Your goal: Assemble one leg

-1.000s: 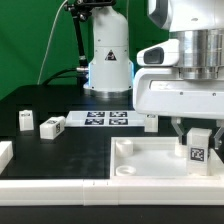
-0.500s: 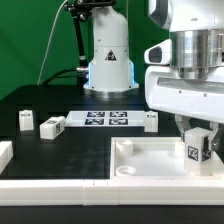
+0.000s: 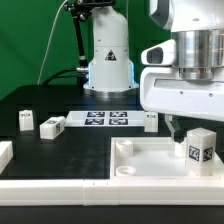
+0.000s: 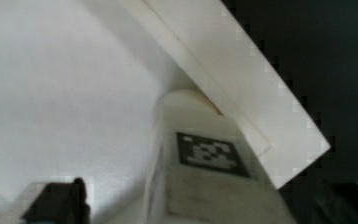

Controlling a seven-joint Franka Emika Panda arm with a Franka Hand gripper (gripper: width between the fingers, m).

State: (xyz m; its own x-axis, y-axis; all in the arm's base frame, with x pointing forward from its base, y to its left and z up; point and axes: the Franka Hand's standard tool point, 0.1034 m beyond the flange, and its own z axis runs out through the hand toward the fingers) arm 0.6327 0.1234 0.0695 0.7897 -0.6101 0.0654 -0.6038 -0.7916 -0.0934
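Note:
A leg [image 3: 199, 150], a small white block with a square tag on its face, stands upright at the near right corner of the large white tray-like piece [image 3: 140, 160]. My gripper [image 3: 197, 131] is right above it, straddling it. One dark finger [image 3: 172, 126] hangs apart from the leg's side; the other finger is hidden. In the wrist view the leg [image 4: 208, 165] fills the middle, with a gap between it and the dark finger [image 4: 60, 200]. The jaws stand open around the leg.
Three more legs lie on the black table: two at the exterior view's left [image 3: 24, 121] [image 3: 52, 126] and one behind the tray-like piece [image 3: 150, 121]. The marker board [image 3: 105, 119] lies between them. The robot base [image 3: 108, 60] stands behind. A white rim [image 3: 60, 190] runs along the front.
The leg stood upright half a second ago and still does. The visible finger has moved away from the leg's side.

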